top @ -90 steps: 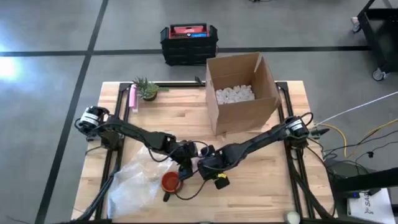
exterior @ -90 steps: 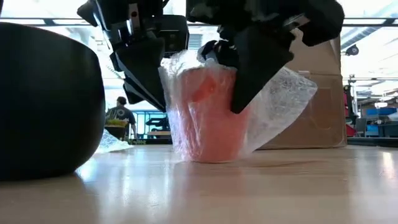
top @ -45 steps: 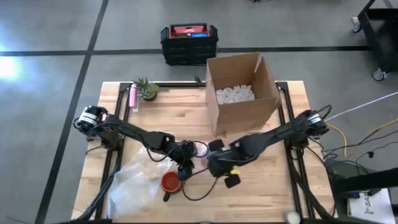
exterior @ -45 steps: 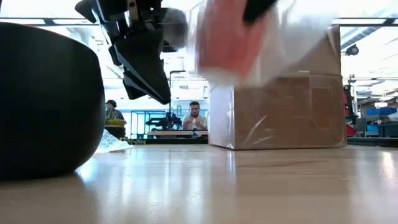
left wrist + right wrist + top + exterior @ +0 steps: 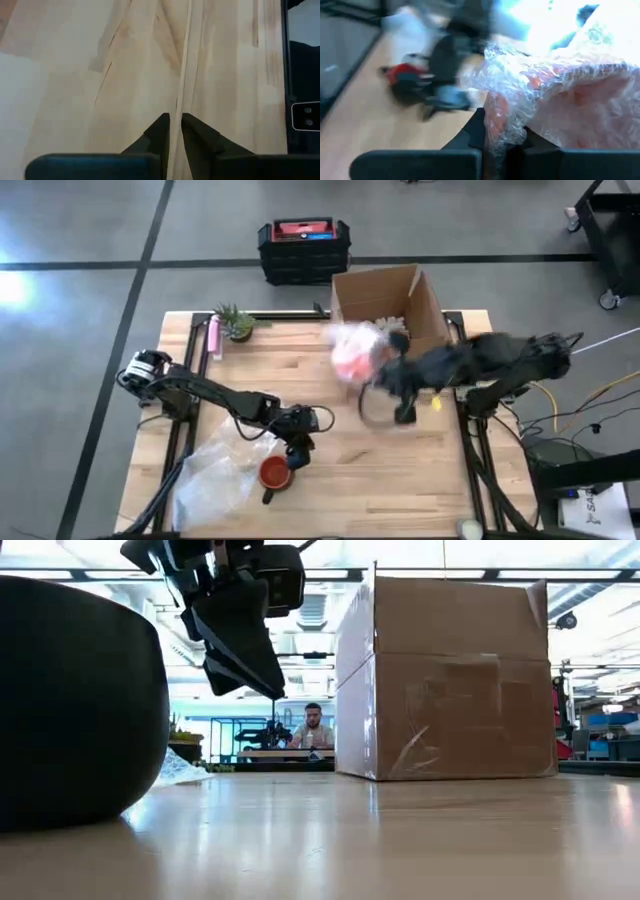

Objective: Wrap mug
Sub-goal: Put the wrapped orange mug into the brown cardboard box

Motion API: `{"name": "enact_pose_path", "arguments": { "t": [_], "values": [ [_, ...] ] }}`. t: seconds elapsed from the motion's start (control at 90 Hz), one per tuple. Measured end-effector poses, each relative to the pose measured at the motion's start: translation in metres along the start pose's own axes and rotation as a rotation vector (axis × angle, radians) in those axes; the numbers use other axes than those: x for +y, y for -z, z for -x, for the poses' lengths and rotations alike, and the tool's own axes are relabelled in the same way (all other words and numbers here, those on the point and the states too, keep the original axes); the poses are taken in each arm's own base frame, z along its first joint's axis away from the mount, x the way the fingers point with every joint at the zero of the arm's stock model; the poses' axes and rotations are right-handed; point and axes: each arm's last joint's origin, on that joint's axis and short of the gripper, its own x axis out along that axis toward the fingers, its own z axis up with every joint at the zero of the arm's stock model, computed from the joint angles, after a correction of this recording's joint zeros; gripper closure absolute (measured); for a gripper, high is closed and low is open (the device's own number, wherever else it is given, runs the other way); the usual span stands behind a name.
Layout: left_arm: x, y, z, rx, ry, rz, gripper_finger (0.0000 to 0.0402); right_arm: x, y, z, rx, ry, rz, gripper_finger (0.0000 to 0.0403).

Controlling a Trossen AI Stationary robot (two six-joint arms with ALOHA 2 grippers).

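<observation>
The right gripper [image 5: 385,360] is carrying the bubble-wrapped mug [image 5: 350,352] in the air, fingers clenching the wrap w/ the mug bulging just beyond them. It's hanging right at the front wall of the cardboard box [image 5: 425,305] (opening is just past it). The left gripper [image 5: 297,452] is waiting nearly closed, gripping nothing, beside a second red mug [image 5: 273,473].

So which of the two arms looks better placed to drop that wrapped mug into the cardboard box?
The right. Its gripper is shut on the bubble-wrapped mug, held up beside the cardboard box. The left gripper hangs empty, near the second, unwrapped mug.
</observation>
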Motion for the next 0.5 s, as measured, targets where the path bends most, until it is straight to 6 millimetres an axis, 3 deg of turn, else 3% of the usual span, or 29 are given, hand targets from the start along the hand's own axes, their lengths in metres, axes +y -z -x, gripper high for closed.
{"name": "enact_pose_path", "arguments": {
  "t": [0.256,0.389,0.5],
  "values": [
    [0.0,-0.001,0.0,-0.012,0.005,-0.024,0.0365,-0.081,0.022,0.011,0.079,0.273,-0.121,0.0393],
    [-0.001,-0.003,0.0,-0.026,0.013,-0.031,0.0365,-0.129,0.043,-0.004,0.172,0.407,-0.289,0.0394],
    [-0.001,-0.003,0.0,-0.032,0.016,-0.052,0.0365,-0.167,0.07,-0.023,0.284,0.376,-0.431,0.0394]
  ]
}}
